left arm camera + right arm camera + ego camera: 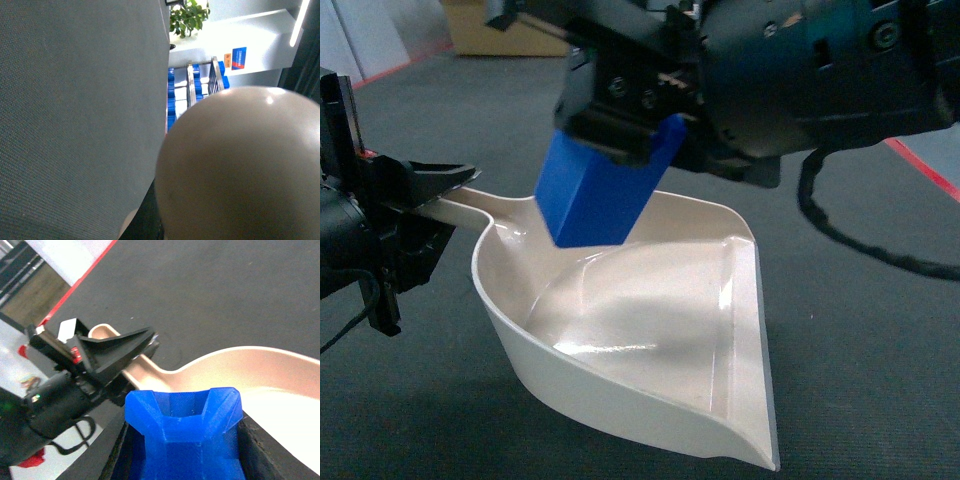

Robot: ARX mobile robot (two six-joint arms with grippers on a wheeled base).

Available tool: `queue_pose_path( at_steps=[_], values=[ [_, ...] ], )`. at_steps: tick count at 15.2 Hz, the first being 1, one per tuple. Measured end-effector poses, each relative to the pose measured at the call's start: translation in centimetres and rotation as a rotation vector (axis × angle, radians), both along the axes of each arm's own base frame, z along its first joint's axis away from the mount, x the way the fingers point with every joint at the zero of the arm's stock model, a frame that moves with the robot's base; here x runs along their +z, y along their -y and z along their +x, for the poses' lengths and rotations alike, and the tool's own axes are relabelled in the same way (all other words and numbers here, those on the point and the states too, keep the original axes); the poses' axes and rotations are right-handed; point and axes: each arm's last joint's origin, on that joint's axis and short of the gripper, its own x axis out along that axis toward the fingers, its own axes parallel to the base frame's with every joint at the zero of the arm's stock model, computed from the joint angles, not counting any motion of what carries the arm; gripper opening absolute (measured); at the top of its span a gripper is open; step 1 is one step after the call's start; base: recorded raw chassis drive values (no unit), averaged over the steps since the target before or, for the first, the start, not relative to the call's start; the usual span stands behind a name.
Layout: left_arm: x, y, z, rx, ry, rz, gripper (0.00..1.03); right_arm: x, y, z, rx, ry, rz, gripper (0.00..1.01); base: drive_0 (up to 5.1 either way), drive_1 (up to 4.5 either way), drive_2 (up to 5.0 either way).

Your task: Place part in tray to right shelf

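The cream tray (620, 400) hangs tilted above the table, and my left gripper (445, 200) is shut on its long handle (150, 371). The blue part (595, 195) hangs just above the tray's back wall, clamped at its top in my right gripper (620, 140). In the right wrist view the part (182, 430) fills the space between the black fingers (262, 450), with the tray's bowl (270, 370) beyond it. The tray's handle (240, 165) blocks the lower right of the left wrist view and hides those jaws. A steel shelf with blue crates (195, 90) shows far behind it.
A dark grey table top lies all around, with a red edge at the right. A cardboard box (500, 35) stands at the back. A black cable (860, 245) loops under the right arm. A potted plant (189, 17) stands near the shelf.
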Motion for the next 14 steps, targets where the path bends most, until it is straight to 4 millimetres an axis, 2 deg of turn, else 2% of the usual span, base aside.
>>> queue_pose_path(
  at_steps=[2,4,5,7,10,12,14],
  values=[
    [0.0,0.0,0.0,-0.001,0.000,0.000,0.15,-2.0,-1.0,0.8,0.001,-0.102,0.009,0.49,0.0,0.00,0.0],
    [0.0,0.0,0.0,-0.001,-0.002,0.002,0.15,-4.0,-1.0,1.5,-0.029,-0.159,-0.032,0.70,0.0,0.00,0.0],
    [0.0,0.0,0.0,-0.002,-0.001,0.001,0.15,-3.9,-0.9,1.5,-0.044,-0.147,-0.040,0.81,0.0,0.00,0.0],
    [0.0,0.0,0.0,0.002,-0.001,0.001,0.15,-2.3,-0.1,1.4,-0.076,-0.082,-0.045,1.00,0.0,0.00,0.0],
    [0.0,0.0,0.0,0.002,-0.001,0.001,0.15,1.2,2.5,1.1,-0.153,0.066,-0.040,0.98,0.0,0.00,0.0],
    [0.0,0.0,0.0,0.003,-0.001,0.001,0.15,3.7,4.4,-0.1,-0.238,0.234,-0.062,0.98,0.0,0.00,0.0],
    [0.0,0.0,0.0,0.001,-0.001,0.001,0.15,5.0,7.2,-1.7,-0.362,0.389,-0.147,0.98,0.0,0.00,0.0]
  ],
)
